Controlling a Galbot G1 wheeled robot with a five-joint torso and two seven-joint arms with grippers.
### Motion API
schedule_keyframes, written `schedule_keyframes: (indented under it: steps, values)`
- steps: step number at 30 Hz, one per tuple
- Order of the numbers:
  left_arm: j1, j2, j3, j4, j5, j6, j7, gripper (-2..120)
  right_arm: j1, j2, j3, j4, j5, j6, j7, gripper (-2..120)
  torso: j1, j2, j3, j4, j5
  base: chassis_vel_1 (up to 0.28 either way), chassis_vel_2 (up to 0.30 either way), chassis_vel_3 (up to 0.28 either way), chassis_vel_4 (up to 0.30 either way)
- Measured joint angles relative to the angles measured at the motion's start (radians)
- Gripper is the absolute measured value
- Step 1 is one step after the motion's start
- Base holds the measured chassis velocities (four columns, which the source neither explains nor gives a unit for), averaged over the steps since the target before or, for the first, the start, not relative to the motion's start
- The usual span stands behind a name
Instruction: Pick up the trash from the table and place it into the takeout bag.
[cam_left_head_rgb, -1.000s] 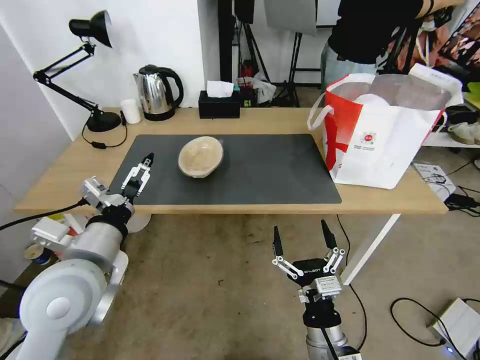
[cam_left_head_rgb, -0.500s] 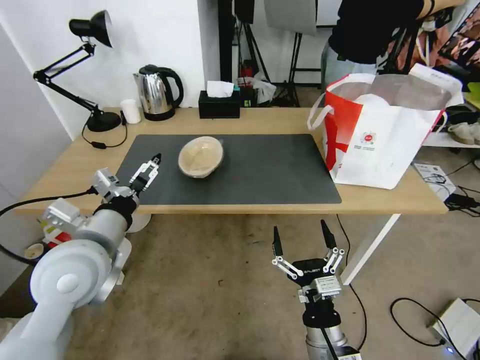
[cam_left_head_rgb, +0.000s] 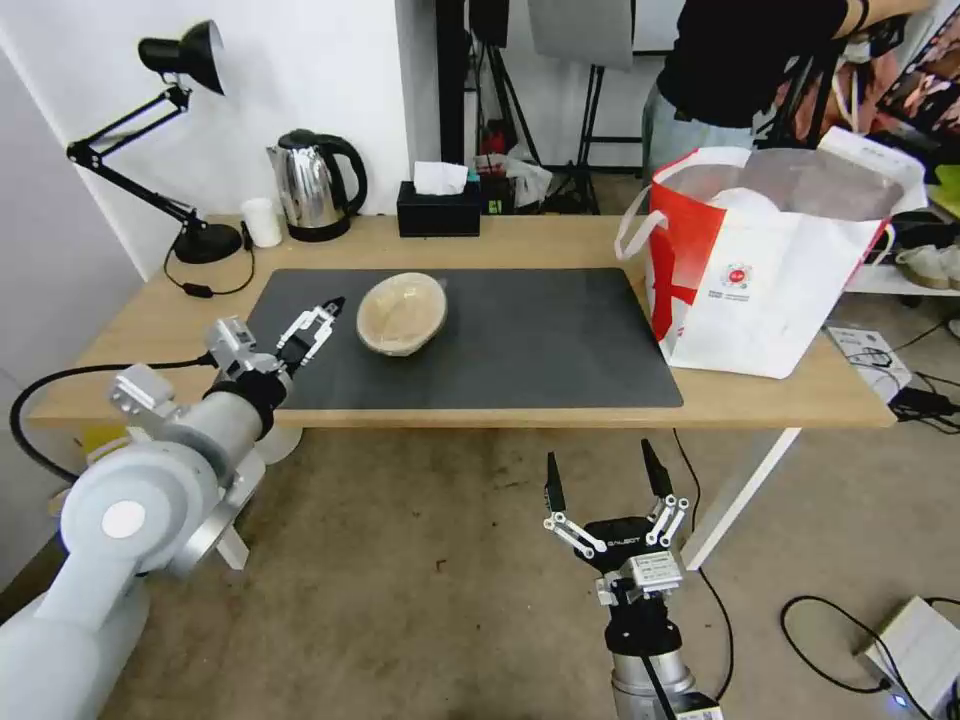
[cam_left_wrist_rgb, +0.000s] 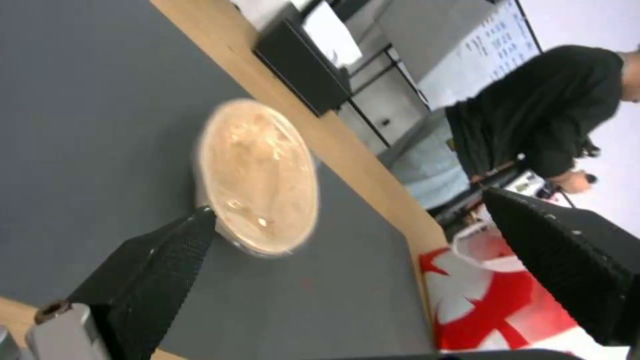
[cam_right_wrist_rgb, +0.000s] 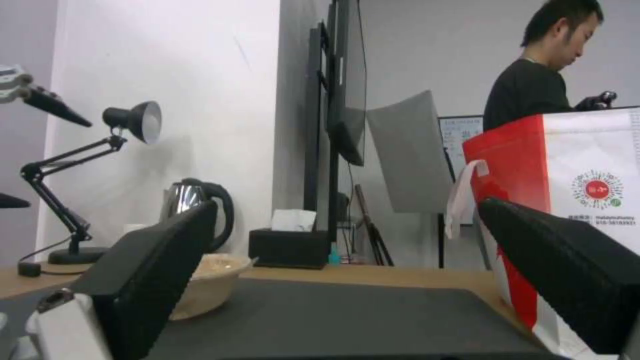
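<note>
One long light-wood table (cam_left_head_rgb: 480, 245) carried one dark grey mat (cam_left_head_rgb: 520, 345). One white-and-red foil-lined takeout bag (cam_left_head_rgb: 770, 265) stood at its right end. One beige pulp bowl (cam_left_head_rgb: 401, 314) lay on the mat; the left gripper (cam_left_head_rgb: 318, 325), fingers spread, hovered beside it. The right gripper (cam_left_head_rgb: 604, 478) waited below the table edge, fingers apart.

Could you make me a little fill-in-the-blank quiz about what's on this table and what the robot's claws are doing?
1. The beige bowl sits on the dark ___ covering the table.
2. The left claw is open, right beside the ___.
3. The right claw hangs open, lower than the ___.
4. The takeout bag stands at the table's ___ end.

Missing words: mat; bowl; table; right
</note>
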Motion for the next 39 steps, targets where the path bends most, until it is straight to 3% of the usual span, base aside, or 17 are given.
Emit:
schedule_keyframes:
  steps: [8, 25, 39]
  values:
    - [-0.055, -0.001, 0.033, 0.032, -0.041, 0.022, -0.016, 100, 0.0, 0.0, 0.0, 0.0, 0.0, 0.0, 0.0, 100, 0.0, 0.0, 0.0, 0.0, 0.0, 0.0, 0.0, 0.0, 0.0]
    - [-0.075, 0.034, 0.032, 0.096, 0.026, 0.024, -0.052, 100, 0.0, 0.0, 0.0, 0.0, 0.001, 0.0, 0.0, 100, 0.0, 0.0, 0.0, 0.0001, 0.0001, 0.0, 0.0, 0.0, 0.0]
    - [-0.157, 0.021, 0.124, 0.213, 0.039, 0.03, -0.051, 100, 0.0, 0.0, 0.0, 0.0, 0.001, 0.0, 0.0, 100, 0.0, 0.0, 0.0, 0.0001, 0.0004, 0.0, 0.0, 0.0, 0.0]
